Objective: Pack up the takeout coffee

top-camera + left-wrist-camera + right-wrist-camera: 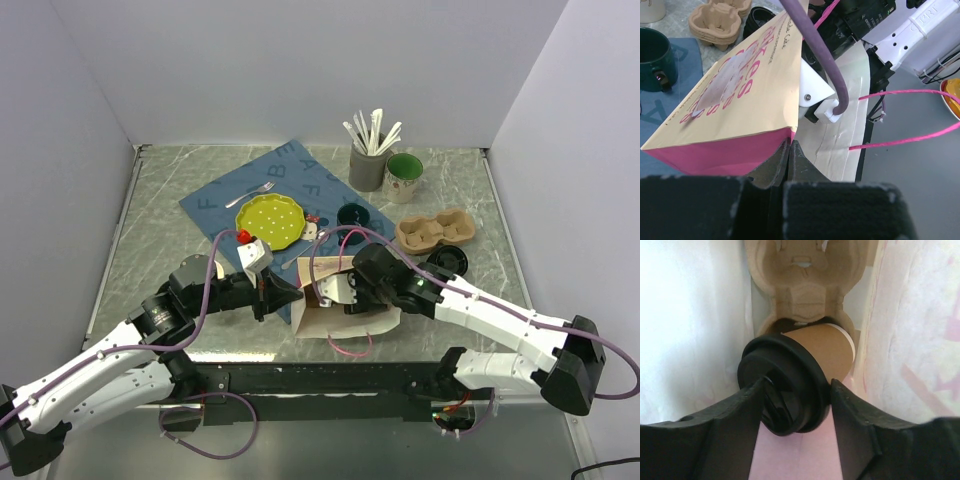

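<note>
From above, the left arm reaches forward and inward across the bench (160,215), its left gripper (285,297) at the near-left edge of the paper bag (345,318). The right arm bends in from the right, and the right gripper (340,292) is pushed into the bag's mouth.

In the left wrist view, the left gripper (790,148) is clenched on the bag's (735,95) pink corner fold.

In the right wrist view, the takeout coffee (825,350) is inside the bag. It is tipped, its long axis running away from the camera. Its black lid (782,367) faces the wrist, and its base sits in a well of the pulp carrier (802,285). The right gripper (796,390) is closing on the lid from both sides.
</note>
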Robot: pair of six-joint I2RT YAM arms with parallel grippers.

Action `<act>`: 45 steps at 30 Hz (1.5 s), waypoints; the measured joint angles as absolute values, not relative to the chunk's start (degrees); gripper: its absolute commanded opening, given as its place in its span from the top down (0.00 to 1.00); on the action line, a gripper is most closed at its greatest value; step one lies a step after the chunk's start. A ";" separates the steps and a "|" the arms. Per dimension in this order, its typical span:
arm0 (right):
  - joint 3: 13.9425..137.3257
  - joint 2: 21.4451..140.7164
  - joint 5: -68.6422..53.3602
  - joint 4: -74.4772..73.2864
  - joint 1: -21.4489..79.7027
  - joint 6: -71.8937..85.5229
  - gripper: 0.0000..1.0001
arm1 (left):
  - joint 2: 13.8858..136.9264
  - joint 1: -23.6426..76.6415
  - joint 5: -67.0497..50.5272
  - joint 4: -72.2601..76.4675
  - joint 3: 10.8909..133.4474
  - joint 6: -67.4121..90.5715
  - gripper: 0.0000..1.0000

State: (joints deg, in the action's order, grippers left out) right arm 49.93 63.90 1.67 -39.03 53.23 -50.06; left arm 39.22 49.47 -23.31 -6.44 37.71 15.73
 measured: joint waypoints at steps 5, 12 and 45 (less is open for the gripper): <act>50.70 64.73 1.58 -39.31 52.86 -51.09 0.58 | 39.22 49.47 -23.31 -6.42 37.69 15.75 0.99; 51.55 64.90 0.95 -40.05 52.71 -51.83 0.69 | 39.22 49.47 -23.31 -6.44 37.69 15.75 0.99; 59.64 61.93 -6.44 -49.98 52.60 -50.06 1.00 | 42.28 49.56 -21.71 -5.85 39.24 15.92 0.99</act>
